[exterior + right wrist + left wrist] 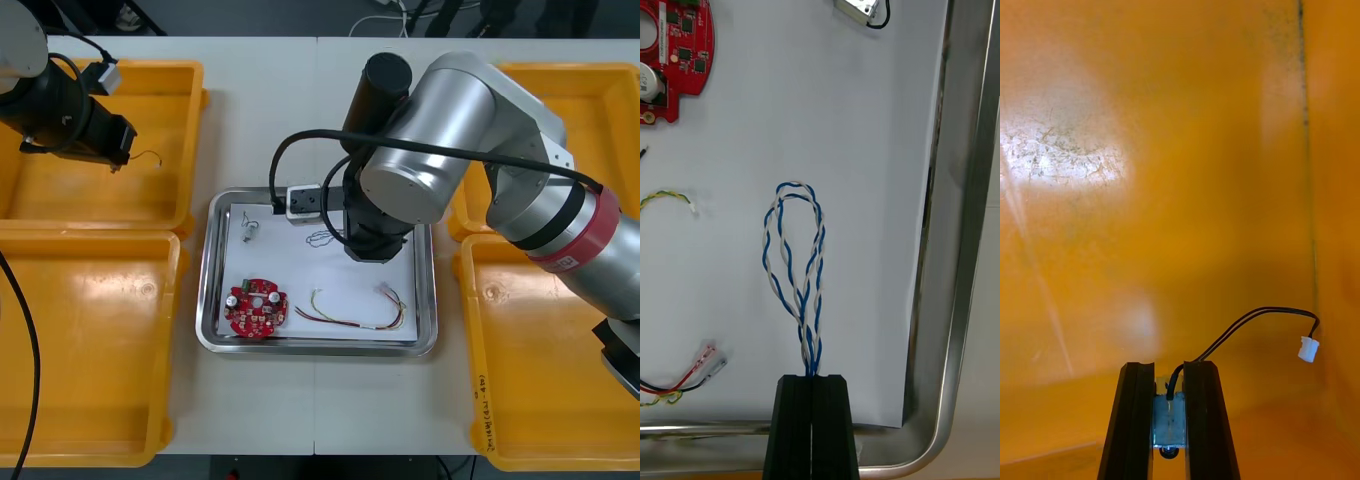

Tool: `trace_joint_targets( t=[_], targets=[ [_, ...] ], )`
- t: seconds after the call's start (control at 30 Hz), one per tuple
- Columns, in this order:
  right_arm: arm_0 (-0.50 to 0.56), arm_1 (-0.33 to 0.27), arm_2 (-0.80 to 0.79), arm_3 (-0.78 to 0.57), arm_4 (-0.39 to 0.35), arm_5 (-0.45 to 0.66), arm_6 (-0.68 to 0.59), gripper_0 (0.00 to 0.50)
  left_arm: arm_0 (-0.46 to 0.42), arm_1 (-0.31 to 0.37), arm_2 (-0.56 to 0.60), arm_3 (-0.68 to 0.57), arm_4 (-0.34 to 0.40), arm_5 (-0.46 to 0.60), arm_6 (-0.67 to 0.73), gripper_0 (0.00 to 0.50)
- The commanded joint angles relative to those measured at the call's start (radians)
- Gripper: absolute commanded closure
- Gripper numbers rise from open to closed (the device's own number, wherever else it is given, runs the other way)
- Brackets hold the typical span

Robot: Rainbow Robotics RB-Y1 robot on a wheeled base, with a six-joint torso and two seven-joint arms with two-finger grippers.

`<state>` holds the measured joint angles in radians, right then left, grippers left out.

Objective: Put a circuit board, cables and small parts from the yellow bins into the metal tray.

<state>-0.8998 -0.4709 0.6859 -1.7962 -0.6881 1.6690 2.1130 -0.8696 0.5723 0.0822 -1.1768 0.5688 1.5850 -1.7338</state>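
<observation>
Right end effector [813,377]: clamped on cable [794,247] end, loop limp on tray [962,225]. Likely soft, light, springy; take by bunched end. Left end effector [1169,366]: clamped on part [1169,420] above bin [1150,187], thin lead [1247,319] dangling; probably fragile.

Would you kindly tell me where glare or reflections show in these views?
Left wrist view: a bright glare patch on the floor of the yellow bin, beyond the left gripper. Right wrist view: light streaks along the rim of the metal tray, beside the right gripper.
</observation>
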Motion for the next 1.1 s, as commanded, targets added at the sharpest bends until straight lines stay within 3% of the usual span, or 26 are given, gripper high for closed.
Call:
trace_joint_targets(
  t=[0.03,0.63,1.1],
  targets=[
    [-0.045,0.018,0.061,0.001,0.048,-0.029,0.015,0.5,0.009,0.034,0.045,-0.08,-0.02,0.05,-0.072,0.5],
    [-0.044,0.026,0.106,0.124,0.068,-0.118,0.021,0.5,0.009,0.015,0.062,-0.285,-0.041,0.271,0.02,0.499],
    [-0.037,0.025,0.144,0.164,0.09,-0.192,0.005,0.5,0.008,-0.077,0.05,-0.414,-0.075,0.335,0.158,0.5]
  ],
)
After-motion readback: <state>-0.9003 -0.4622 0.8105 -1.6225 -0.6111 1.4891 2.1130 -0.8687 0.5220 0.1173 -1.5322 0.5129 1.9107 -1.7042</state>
